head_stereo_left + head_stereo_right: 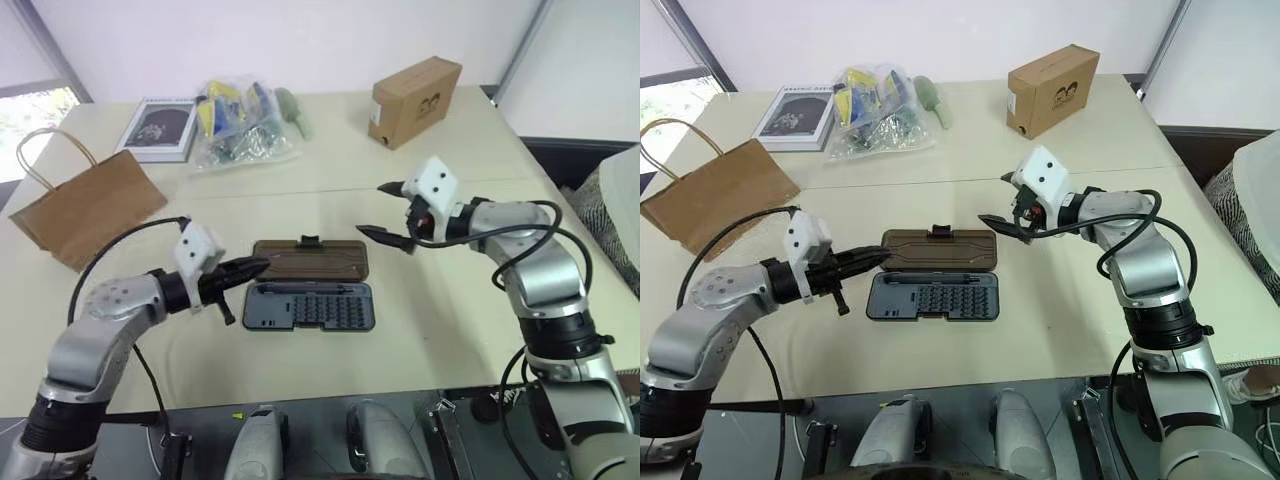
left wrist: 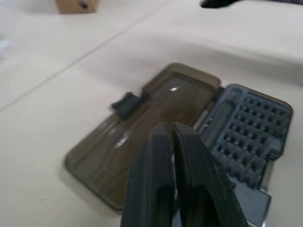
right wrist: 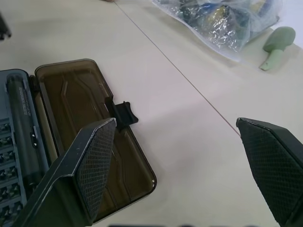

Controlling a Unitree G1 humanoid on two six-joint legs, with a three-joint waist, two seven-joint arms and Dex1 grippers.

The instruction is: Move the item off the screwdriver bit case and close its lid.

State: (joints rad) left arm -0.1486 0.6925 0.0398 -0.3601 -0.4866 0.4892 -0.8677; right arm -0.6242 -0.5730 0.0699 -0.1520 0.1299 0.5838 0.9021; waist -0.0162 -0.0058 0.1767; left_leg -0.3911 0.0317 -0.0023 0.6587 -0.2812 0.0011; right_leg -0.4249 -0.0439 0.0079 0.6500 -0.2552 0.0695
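I find the screwdriver bit case (image 1: pixel 309 291) lying open mid-worktop (image 1: pixel 420 330) — its lid (image 1: pixel 310 258) folded flat on the far side of the bit tray. The kraft paper bag (image 1: pixel 85 208) stands well apart at my left edge. My left tool (image 1: pixel 262 267) is pressed together at the lid's left end — whether it touches, I cannot tell. My right tool (image 1: pixel 383 210) hangs spread above the worktop beside the lid's right end.

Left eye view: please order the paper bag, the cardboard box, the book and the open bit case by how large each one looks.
1. paper bag
2. bit case, lid open; close to the bag, so this order is unsure
3. cardboard box
4. book; looks similar to the box, and both lie farther from the camera
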